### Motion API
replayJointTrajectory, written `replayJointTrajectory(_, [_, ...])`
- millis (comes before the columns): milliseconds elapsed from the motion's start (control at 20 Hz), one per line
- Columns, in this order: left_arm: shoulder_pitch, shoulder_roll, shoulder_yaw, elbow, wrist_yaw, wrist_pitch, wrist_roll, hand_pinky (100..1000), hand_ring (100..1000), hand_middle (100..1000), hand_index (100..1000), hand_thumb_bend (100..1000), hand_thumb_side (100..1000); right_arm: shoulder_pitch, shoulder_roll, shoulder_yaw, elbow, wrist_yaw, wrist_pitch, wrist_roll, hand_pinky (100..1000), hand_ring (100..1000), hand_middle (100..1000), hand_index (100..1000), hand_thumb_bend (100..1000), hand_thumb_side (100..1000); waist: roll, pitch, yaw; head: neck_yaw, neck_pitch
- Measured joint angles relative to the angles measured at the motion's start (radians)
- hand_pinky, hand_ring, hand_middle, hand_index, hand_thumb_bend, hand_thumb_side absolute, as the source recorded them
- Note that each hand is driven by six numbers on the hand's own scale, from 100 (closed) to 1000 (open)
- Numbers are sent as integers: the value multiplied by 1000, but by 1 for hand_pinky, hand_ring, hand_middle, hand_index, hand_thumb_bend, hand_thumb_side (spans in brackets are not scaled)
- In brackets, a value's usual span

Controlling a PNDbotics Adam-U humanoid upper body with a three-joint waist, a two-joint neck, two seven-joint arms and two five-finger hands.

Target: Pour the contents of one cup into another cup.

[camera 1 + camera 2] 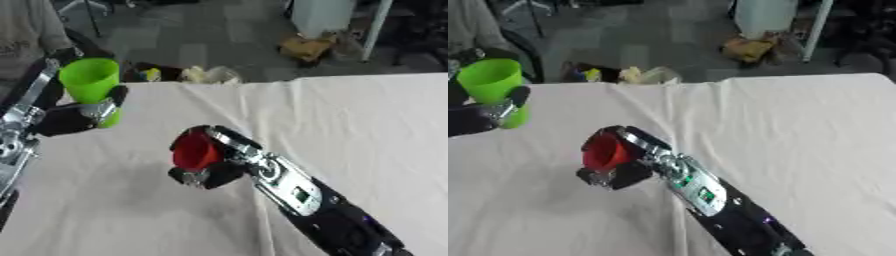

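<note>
Surface: a table under a cream cloth (pixel 350 125), with grey floor and clutter beyond its far edge.
Green cup: the green cup (pixel 89 80) is upright, raised off the cloth at far left, with the left hand (pixel 74 117) curled round its lower part.
Red cup: the red cup (pixel 194 150) is tipped on its side, mouth towards the left, clasped in the right hand (pixel 214 170) near mid-table.
Gap: the cups are well apart.
Doing it well: judged from this, the red rim should come above the green mouth before tilting further, green cup kept level.
View difference: the left eye view shows the left forearm; the right eye view crops it.
</note>
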Motion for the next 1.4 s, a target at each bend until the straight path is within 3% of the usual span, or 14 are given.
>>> replayJointTrajectory(800, [-46, 68, -105, -36, -122, -69, -129, 209, 312, 449, 728, 150, 223, 0, 2, -12, 31, -7, -3, -3, 470, 344, 309, 497, 100, 216, 9, 2, -7, 1, -4])
replayJointTrajectory(1400, [-75, 71, -141, -31, -212, -81, -159, 204, 303, 441, 727, 173, 213, 0, 9, -12, 36, -21, 2, 1, 471, 345, 310, 497, 100, 218, 14, 2, -10, 3, -4])
